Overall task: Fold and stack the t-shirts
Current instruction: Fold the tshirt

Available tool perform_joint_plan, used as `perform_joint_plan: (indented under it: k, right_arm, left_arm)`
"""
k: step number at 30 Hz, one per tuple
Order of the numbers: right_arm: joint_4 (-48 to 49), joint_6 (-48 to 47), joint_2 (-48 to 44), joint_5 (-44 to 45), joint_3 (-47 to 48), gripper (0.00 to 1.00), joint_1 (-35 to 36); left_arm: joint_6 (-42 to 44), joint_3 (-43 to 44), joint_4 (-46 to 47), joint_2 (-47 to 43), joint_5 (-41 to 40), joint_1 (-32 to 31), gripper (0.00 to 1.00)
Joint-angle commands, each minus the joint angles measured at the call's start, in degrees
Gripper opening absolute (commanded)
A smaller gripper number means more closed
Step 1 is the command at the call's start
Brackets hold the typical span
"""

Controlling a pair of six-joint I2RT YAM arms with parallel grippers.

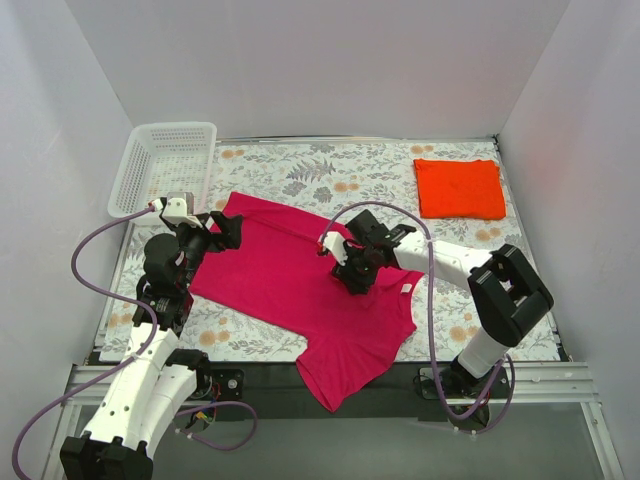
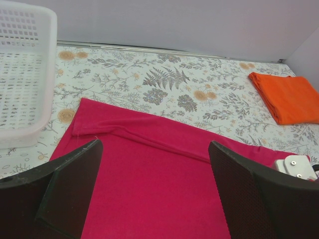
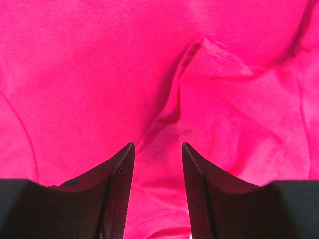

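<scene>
Top view only: pink shirt (image 1: pixel 290 290) is spread mid-counter (image 1: pixel 300 165), one end draped over the near edge. Orange shirt (image 1: pixel 460 188) is folded at the far right corner, well apart, with patterned counter showing between them. Basket (image 1: pixel 175 128) is at the far left. Left gripper (image 1: pixel 225 232) is held wide apart at the pink shirt's far left edge, nothing gripped. Right wrist view alone shows a raised wrinkle (image 3: pixel 199 59) running toward the right gripper (image 3: pixel 158 145), fingers part-way apart over the cloth.
</scene>
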Motion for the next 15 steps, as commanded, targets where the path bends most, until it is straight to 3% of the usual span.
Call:
perform_joint_plan:
  k: [1, 8, 15]
  right_arm:
    - [1.6, 1.63, 2.42, 3.57, 2.12, 0.42, 1.86]
    - [2.66, 2.34, 3.38, 6.56, 1.33, 0.33, 2.83]
    - [2.92, 2.34, 2.77, 7.97, 0.72, 0.11, 3.01]
  left_arm:
    - [0.11, -0.63, 0.09, -0.48, 0.15, -0.06, 0.81]
    - [0.11, -0.54, 0.09, -0.57, 0.23, -0.06, 0.81]
    - [0.11, -0.63, 0.09, -0.75, 0.15, -0.06, 0.81]
